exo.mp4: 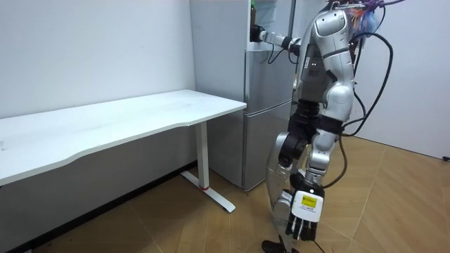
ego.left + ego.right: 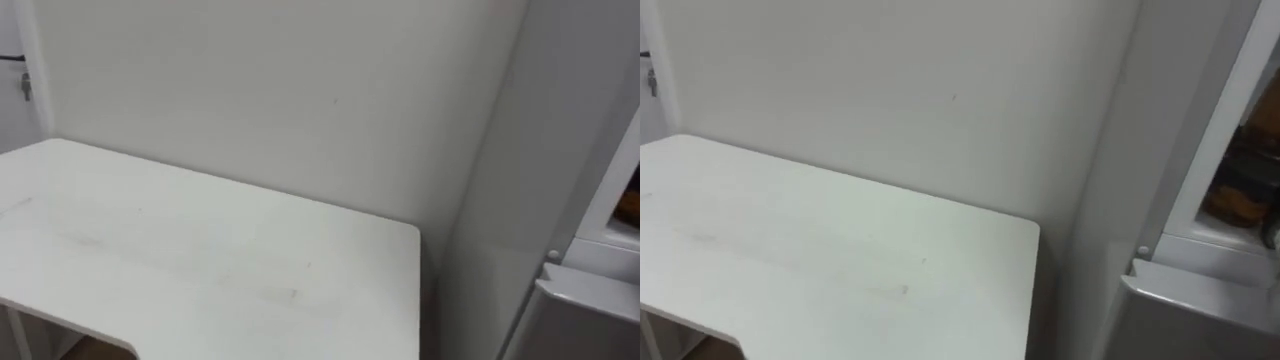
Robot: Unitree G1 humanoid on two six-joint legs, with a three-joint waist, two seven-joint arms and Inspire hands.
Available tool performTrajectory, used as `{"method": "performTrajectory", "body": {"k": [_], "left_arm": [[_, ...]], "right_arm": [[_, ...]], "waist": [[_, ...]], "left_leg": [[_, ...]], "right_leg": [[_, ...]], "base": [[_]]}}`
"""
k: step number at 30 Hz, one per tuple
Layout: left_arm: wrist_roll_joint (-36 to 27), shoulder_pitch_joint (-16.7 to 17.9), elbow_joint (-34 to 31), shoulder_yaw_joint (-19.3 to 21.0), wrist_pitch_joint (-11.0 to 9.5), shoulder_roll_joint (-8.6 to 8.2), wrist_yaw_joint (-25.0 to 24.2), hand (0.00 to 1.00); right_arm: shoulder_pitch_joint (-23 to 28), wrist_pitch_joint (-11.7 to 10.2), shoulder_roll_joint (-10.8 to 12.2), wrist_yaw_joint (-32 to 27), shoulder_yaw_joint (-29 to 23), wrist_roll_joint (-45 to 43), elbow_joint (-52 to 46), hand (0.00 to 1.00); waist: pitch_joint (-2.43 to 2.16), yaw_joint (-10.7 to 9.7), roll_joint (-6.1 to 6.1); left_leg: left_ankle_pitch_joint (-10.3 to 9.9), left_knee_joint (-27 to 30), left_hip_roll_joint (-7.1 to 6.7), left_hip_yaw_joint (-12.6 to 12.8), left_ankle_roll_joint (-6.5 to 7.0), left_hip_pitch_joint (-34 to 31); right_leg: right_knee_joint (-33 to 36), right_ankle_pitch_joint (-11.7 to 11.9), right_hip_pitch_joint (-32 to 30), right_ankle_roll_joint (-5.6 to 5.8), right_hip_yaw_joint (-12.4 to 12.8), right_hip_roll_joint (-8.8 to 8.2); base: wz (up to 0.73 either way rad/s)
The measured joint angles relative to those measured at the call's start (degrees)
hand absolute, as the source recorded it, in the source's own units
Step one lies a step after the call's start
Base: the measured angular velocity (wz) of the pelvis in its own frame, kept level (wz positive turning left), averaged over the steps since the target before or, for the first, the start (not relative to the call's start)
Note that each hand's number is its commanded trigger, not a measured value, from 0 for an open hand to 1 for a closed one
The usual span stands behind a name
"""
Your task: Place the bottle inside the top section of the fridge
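Note:
In the room view I stand facing the grey fridge [image 1: 269, 112] beside the table's end. My right arm is stretched out to the upper fridge [image 1: 271, 24], and my right hand [image 1: 256, 33] is at its left edge; its grip is too small to read. Something green [image 1: 264, 10] shows just above that hand, and I cannot tell whether it is the bottle. My left hand [image 1: 302, 226] hangs low beside my legs with relaxed fingers and holds nothing. The eye views show the upper fridge [image 2: 1240, 190] open at the right, with brownish items inside.
A long white table [image 2: 200, 270] stands along the wall to my left, its right end close to the fridge's side wall [image 2: 500, 200]. The lower fridge door's top edge [image 2: 1200, 290] shows at the bottom right. Wooden floor lies behind me.

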Motion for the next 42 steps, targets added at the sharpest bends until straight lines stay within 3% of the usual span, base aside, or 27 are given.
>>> {"method": "performTrajectory", "body": {"k": [1, 2, 3, 9, 14, 17, 23, 30, 42], "left_arm": [[-0.14, 0.07, 0.0, 0.53, 0.08, 0.0, 0.03, 0.0], [-0.66, 0.07, -0.14, 0.94, 0.09, 0.02, 0.12, 0.0], [-0.66, 0.08, -0.21, 0.93, 0.09, 0.02, 0.19, 0.0], [-0.59, 0.05, -2.22, 0.61, 0.42, 0.56, 1.36, 0.0], [-0.68, 0.06, -2.77, 0.64, 0.59, 1.83, 1.79, 0.0], [-0.66, 0.09, -2.81, 0.76, 1.11, 2.01, 2.27, 0.0], [-0.77, 0.25, -3.57, 0.72, 1.07, 2.07, 2.83, 0.0], [-2.88, 0.2, -4.44, -0.27, 0.49, 2.2, 2.71, 0.0], [-4.44, 0.2, -3.25, -0.23, -0.52, 2.72, 2.17, 0.0]], "right_arm": [[0.01, -0.44, -0.02, -0.69, -0.01, 0.07, 0.19, 0.76], [0.01, -0.63, -0.21, -1.27, -0.13, 0.21, 0.36, 0.05], [0.01, -0.75, -0.33, -1.62, -0.12, 0.19, 0.41, 0.0], [-0.35, -4.59, -1.44, -4.24, -0.17, -4.12, 3.18, 0.0], [-1.67, -5.44, -5.11, -4.09, 1.73, -4.01, 8.37, 0.0], [-1.98, -5.82, -5.53, -3.77, 1.6, -4.53, 9.77, 0.0], [-1.9, -7.15, -5.81, -0.51, 1.62, -4.3, 11.67, 0.0], [-1.85, -7.81, -5.82, 1.65, 1.94, -4.01, 12.21, 0.0], [0.37, -8.71, -5.86, 2.81, 2.41, -3.84, 12.01, 0.0]], "waist": [[0.0, 0.02, 0.16], [0.0, -0.07, 0.24], [0.04, -0.05, 0.32], [-0.08, -0.35, 1.21], [-0.18, 1.91, 2.75], [-0.14, 2.48, 3.16], [-0.14, 2.77, 3.22], [-0.1, 2.43, 3.13], [0.01, 2.51, 1.91]], "left_leg": [[0.0, 0.28, -0.03, -0.43, 0.0, -0.28], [0.0, 0.58, -0.1, -0.99, 0.0, -0.73], [0.0, 0.77, -0.13, -1.2, 0.0, -0.98], [-0.42, 4.5, -0.12, -4.04, 0.05, -5.66], [-0.62, 6.02, 0.1, -4.67, -0.24, -7.56], [-0.36, 6.44, 0.15, -5.06, -0.42, -7.97], [0.15, 6.45, 0.27, -4.57, -0.26, -7.44], [0.14, 5.95, 0.23, -4.5, -0.25, -6.52], [0.16, 3.94, -0.05, -3.83, -0.29, -3.58]], "right_leg": [[-0.03, 0.0, 0.01, 0.0, -0.4, 0.0], [-0.05, 0.0, -0.04, 0.0, -0.73, 0.0], [-0.06, 0.0, -0.11, 0.0, -0.8, 0.0], [-0.05, 0.23, -1.87, -0.38, -2.24, 0.38], [0.37, 0.57, -3.32, -0.77, -0.95, 0.86], [0.02, 0.49, -3.35, -0.81, -0.83, 0.8], [-0.39, 0.04, -2.71, -1.31, -0.91, 0.99], [-1.05, -0.12, -1.79, -0.99, -0.77, 0.98], [-2.14, -0.06, 0.55, -1.02, -0.39, 0.85]], "base": [[0.18], [0.19], [0.19], [0.23], [0.07], [0.08], [0.03], [-0.01], [-0.01]]}}
